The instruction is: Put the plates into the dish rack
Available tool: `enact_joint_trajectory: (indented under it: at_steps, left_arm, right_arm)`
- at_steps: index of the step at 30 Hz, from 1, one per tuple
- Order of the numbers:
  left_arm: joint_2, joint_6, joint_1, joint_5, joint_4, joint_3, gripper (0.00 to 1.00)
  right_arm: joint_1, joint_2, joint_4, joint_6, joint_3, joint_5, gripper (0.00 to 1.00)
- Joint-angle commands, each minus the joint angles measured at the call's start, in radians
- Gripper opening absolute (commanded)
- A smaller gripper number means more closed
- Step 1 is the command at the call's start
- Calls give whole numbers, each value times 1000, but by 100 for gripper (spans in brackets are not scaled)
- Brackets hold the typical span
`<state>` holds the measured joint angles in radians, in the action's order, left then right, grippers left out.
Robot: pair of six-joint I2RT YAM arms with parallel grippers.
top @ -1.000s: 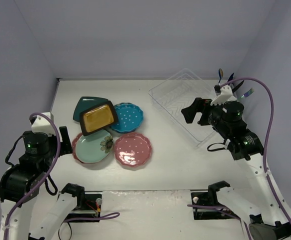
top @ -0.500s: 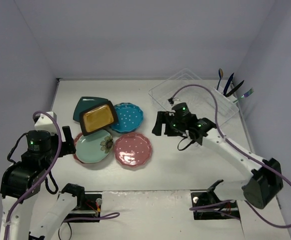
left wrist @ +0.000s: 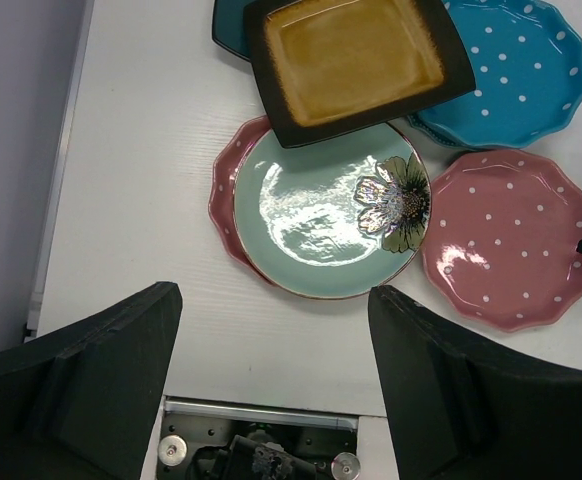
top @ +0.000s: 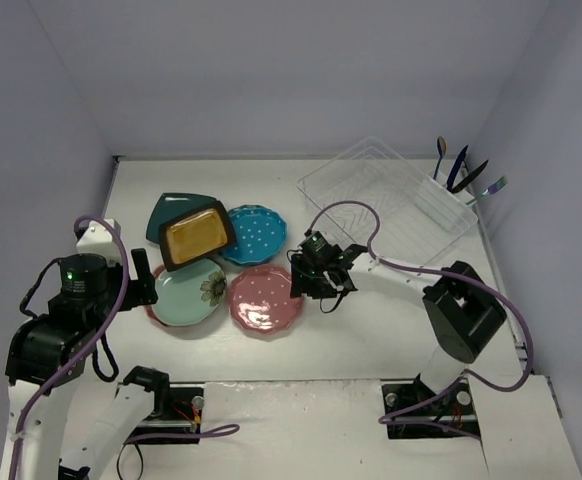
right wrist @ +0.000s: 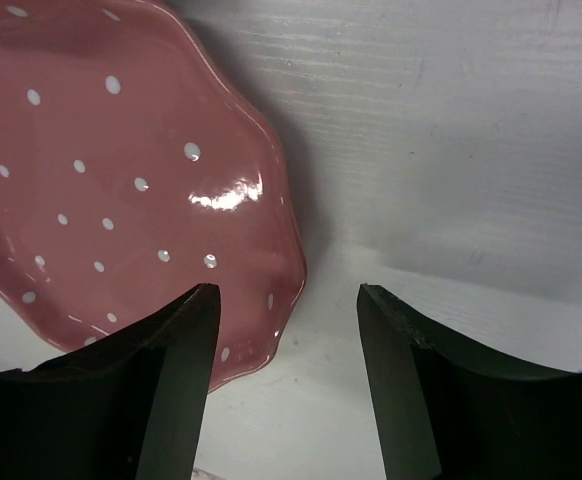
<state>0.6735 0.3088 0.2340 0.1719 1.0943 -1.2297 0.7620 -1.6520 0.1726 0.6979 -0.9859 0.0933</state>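
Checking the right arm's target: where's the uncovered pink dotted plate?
Top view: pink dotted plate sits right of the mint flower plate, right gripper at its right rim.

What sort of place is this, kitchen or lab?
Probably a lab test cell, not a kitchen: a white table boxed by blank walls, with plates and a dish rack staged on it.

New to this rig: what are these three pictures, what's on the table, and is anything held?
Two robot arms are bolted at the table's near edge. One picture looks down from above; the other two come from wrist cameras, the dark shapes being each arm's own jaws. Plates lie at left: mustard plate, dark teal plate, blue dotted plate, mint flower plate, pink dotted plate. A clear dish rack sits far right, utensils in it. The right arm has open jaws at the pink plate's rim; the left arm's jaws hang open. Nothing is held.
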Motion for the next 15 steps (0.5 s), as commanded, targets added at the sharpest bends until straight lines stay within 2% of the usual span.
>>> enact_joint_trajectory:
  at_steps: [1,3,15]
  left_arm:
    - [11,10,2,-11,-50,-17,76]
    - [6,7,2,-9,-56,-10,76]
    - [-3,3,5,-17,-71,15,76]
  right_arm:
    - [10,-14,-58,57,15,0,57]
    - [11,-29,-76,68,26,8,57]
    - [42,-61,-76,204,73,-12,42]
